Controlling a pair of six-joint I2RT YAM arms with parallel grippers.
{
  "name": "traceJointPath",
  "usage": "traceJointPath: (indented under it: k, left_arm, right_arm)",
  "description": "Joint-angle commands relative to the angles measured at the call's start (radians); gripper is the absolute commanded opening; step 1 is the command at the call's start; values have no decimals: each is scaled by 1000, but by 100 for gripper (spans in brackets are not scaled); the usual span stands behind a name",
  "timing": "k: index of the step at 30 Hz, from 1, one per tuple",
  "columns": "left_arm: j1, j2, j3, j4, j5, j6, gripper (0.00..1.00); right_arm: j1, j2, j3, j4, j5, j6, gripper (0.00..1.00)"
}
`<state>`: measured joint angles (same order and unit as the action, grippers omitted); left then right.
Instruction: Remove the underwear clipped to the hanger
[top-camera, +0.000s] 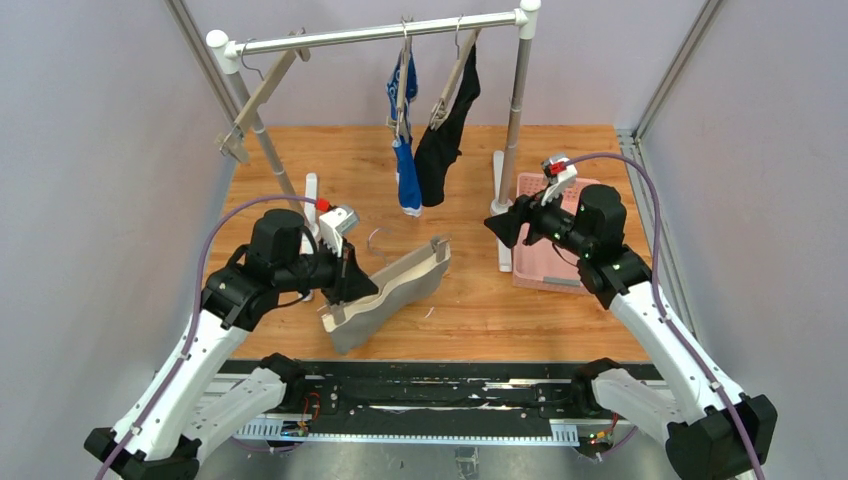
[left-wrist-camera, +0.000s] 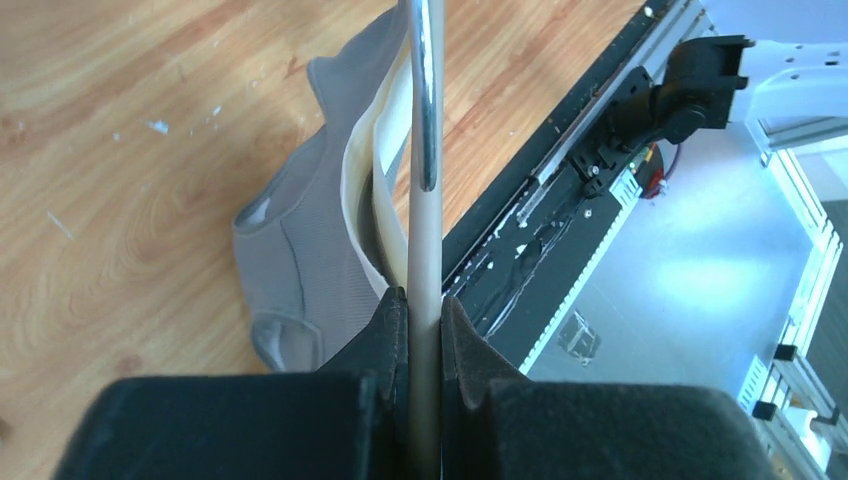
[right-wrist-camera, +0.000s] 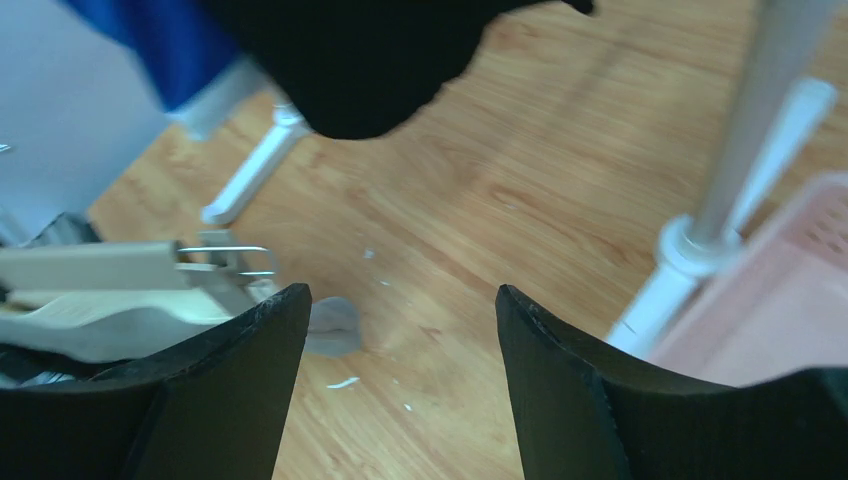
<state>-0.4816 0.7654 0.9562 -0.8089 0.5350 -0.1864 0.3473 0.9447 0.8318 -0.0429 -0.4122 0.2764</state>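
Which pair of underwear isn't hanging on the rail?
The light grey pair, held above the table on the hanger in the left gripper; the blue pair and the black pair hang from the rail.

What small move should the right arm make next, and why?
Probably reach the open right jaws left toward the light grey cloth briefs and close on their free edge. The left jaws are shut on the pale wooden hanger, and the briefs look clipped to it.

Matt ribbed grey cloth briefs (left-wrist-camera: 300, 250), smooth pale wood hanger (left-wrist-camera: 424, 250) w/ glossy metal hook (left-wrist-camera: 427, 90), scuffed wood tabletop (left-wrist-camera: 130, 150)
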Motion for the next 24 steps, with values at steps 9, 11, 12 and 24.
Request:
traceJointPath:
  k: [9, 11, 12, 24]
  left_arm:
    - [-8, 250, 242, 93, 214, 325, 0]
    - [-8, 283, 256, 93, 250, 359, 0]
    - [-8, 292, 260, 92, 264, 372, 0]
    - [-8, 244, 255, 86, 334, 413, 0]
  right_arm:
    - [-12, 129, 166, 279, -637, 15, 72]
    - [-17, 132, 177, 281, -681, 13, 72]
    - [-17, 129, 179, 283, -702, 11, 72]
    - [-48, 108, 143, 284, -804, -42, 75]
